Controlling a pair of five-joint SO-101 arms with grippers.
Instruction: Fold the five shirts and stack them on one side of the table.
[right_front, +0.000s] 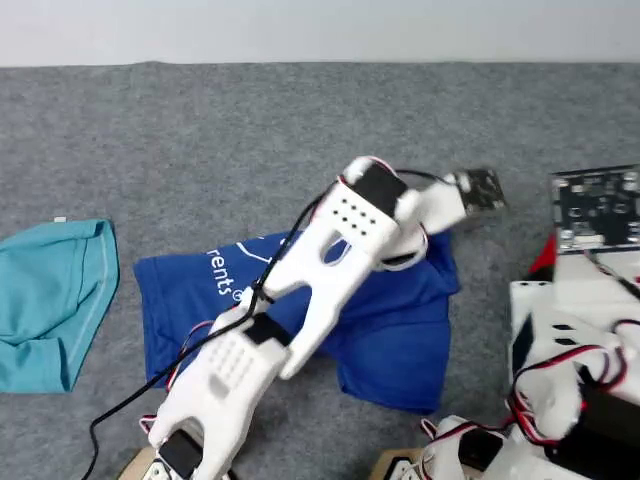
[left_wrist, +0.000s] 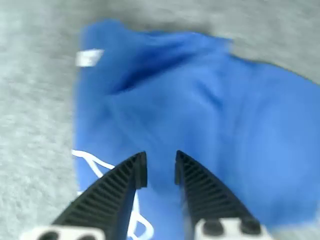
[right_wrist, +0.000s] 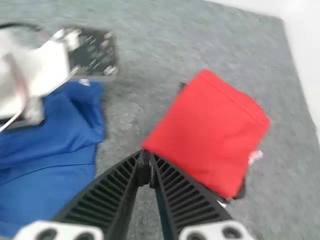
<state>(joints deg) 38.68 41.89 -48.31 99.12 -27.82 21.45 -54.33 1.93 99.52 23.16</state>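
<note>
1. Blue shirt (right_front: 390, 340) lay in the middle of the grey desk (right_front: 200, 130), loosely bunched and not yet a neat fold. A teal shirt (right_front: 50, 300) lay well apart at the left of the high view. A folded red shirt (right_wrist: 210, 130) lay on the other side, near but not touching.
2. The long axis of the blue shirt ran across the desk, from the teal side toward the red side. The white print (right_front: 225, 270) sat at the end nearer the teal shirt. A small white tag (left_wrist: 90, 57) sat at one corner. Which way the collar pointed could not be told.
3. The fabric was judged light, soft and limp. It would sag, wrinkle and drag on the desk covering, and it would not hold a shape unless laid flat.
4. The recommended hold was a pinch on a free hem edge or corner, not on the bunched middle, where several layers could be caught together.
5. The left claw (left_wrist: 160, 161) hung over the blue shirt with its jaws slightly apart and nothing between them.
6. The right claw (right_wrist: 148, 157) hovered over bare desk between the blue and red shirts, jaws together and empty.
</note>
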